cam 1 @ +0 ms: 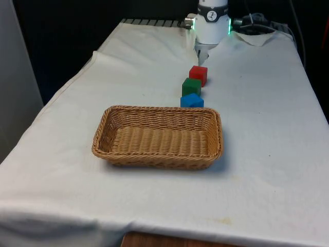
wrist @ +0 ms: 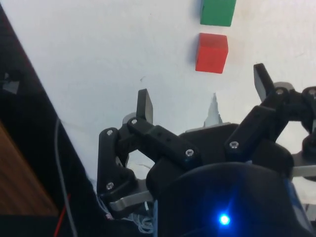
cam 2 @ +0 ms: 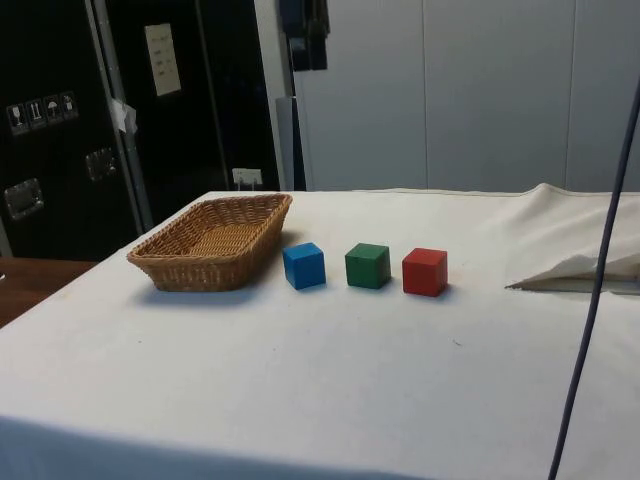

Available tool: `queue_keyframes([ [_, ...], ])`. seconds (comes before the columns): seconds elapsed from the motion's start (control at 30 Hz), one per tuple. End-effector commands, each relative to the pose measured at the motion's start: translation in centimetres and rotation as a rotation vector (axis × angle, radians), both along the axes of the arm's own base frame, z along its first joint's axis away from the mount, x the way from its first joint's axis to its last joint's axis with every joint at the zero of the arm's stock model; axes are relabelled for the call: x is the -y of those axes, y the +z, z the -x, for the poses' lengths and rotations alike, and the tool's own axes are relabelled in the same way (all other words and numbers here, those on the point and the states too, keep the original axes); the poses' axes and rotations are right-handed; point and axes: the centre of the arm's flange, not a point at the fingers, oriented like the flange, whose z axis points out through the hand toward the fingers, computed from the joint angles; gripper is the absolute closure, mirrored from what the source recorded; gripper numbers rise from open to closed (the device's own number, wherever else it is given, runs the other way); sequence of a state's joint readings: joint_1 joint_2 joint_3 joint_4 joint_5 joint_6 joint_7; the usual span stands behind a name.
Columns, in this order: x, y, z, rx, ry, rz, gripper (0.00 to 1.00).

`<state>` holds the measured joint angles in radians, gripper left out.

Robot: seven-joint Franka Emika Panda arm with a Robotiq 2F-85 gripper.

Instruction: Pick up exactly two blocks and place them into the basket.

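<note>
Three blocks stand in a row on the white cloth. The red block (cam 1: 198, 75) (cam 2: 424, 271) (wrist: 212, 53) is farthest from the basket, the green block (cam 1: 191, 86) (cam 2: 367, 265) (wrist: 217, 12) is in the middle, and the blue block (cam 1: 192, 100) (cam 2: 303, 265) sits just beside the basket's far rim. The woven basket (cam 1: 157, 152) (cam 2: 170, 268) holds nothing. My gripper (wrist: 205, 91) hangs open above bare cloth, short of the red block, with nothing between its fingers (wrist: 144, 105).
The cloth is rumpled into a fold (cam 2: 585, 262) beyond the red block, near the robot's base (cam 1: 212, 20). A dark cable (cam 2: 592, 300) hangs across the side view's right. The table's edge (wrist: 39, 128) runs close to the gripper.
</note>
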<state>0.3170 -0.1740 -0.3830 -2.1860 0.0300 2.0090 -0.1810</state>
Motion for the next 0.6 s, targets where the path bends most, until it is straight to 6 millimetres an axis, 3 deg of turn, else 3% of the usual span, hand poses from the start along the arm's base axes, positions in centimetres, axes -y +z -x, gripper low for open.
queue_keyframes([
  [0.0, 0.1, -0.3, 0.2, 0.007, 0.001, 0.013, 0.0],
  [0.57, 0.8, -5.2, 3.6, -0.033, -0.017, 0.052, 0.0],
])
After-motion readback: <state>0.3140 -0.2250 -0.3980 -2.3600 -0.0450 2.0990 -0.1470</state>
